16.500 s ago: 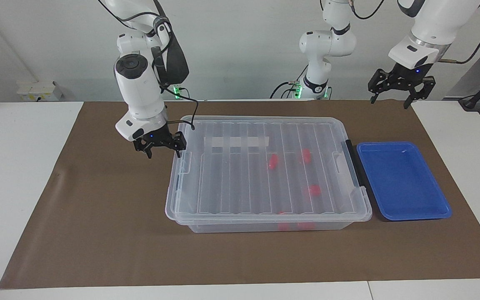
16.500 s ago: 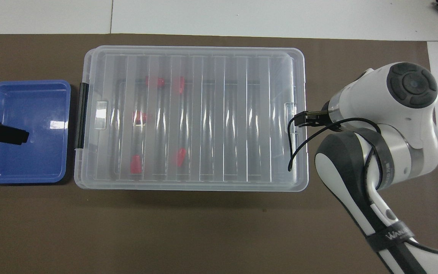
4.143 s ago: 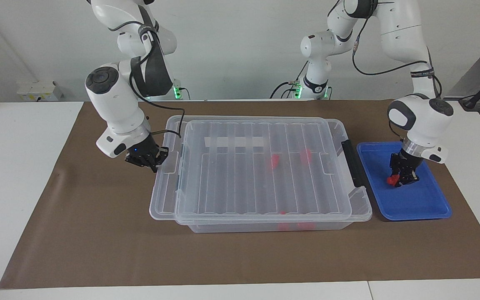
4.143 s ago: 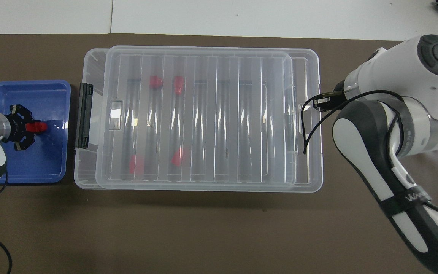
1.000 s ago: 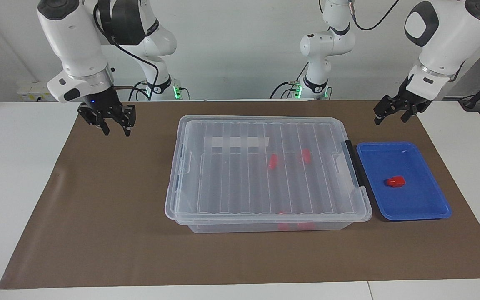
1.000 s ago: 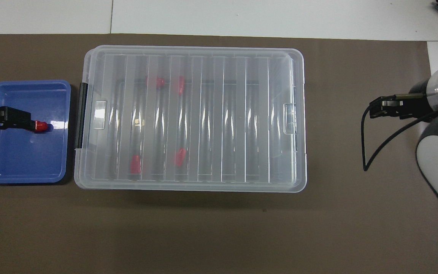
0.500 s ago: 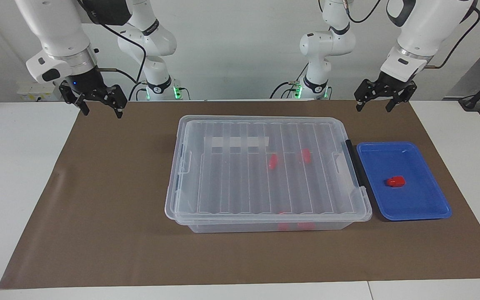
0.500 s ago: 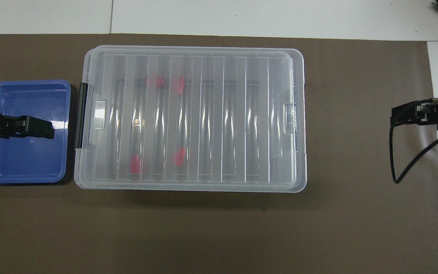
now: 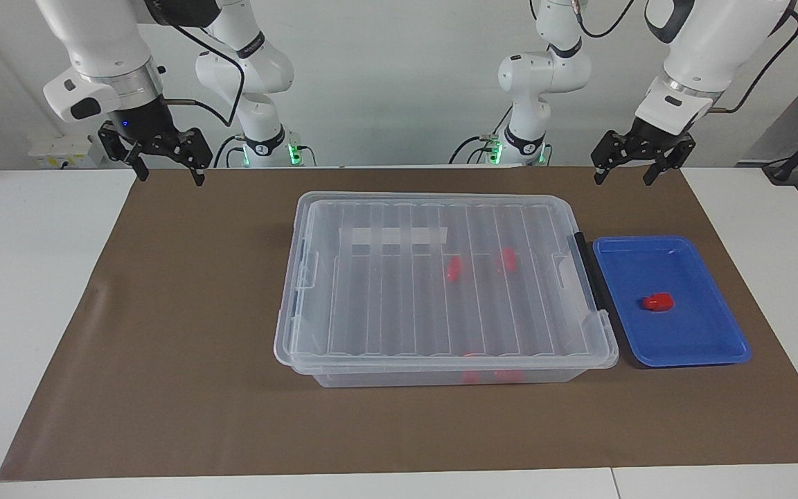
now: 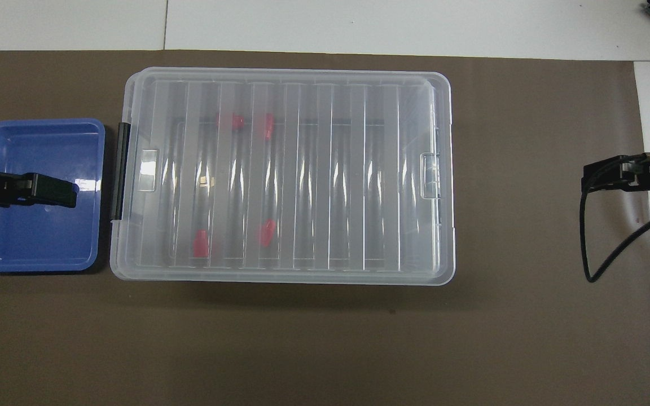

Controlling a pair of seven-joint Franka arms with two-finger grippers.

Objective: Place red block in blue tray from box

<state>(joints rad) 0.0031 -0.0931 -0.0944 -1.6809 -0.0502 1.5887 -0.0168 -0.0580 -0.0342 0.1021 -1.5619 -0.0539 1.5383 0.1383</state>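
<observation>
Right gripper [image 9: 164, 171] up over the mat edge at its end of the bench, fingers spread, empty. Left gripper [image 9: 634, 170] likewise, raised, fingers spread, empty. Small red plastic block [image 9: 657, 302] lies below and well apart from the left fingers, in the shallow blue plastic tray [image 9: 711, 348]. Large clear lidded bin [image 9: 316, 346] between the two, lid on

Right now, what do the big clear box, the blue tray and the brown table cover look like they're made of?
Box: clear, glossy plastic; red blocks show through its ribbed lid.
Blue tray: smooth, opaque molded plastic with a light glare and rounded rim.
Table cover: matte brown sheet, probably paper or thin mat, with a slight ripple.
</observation>
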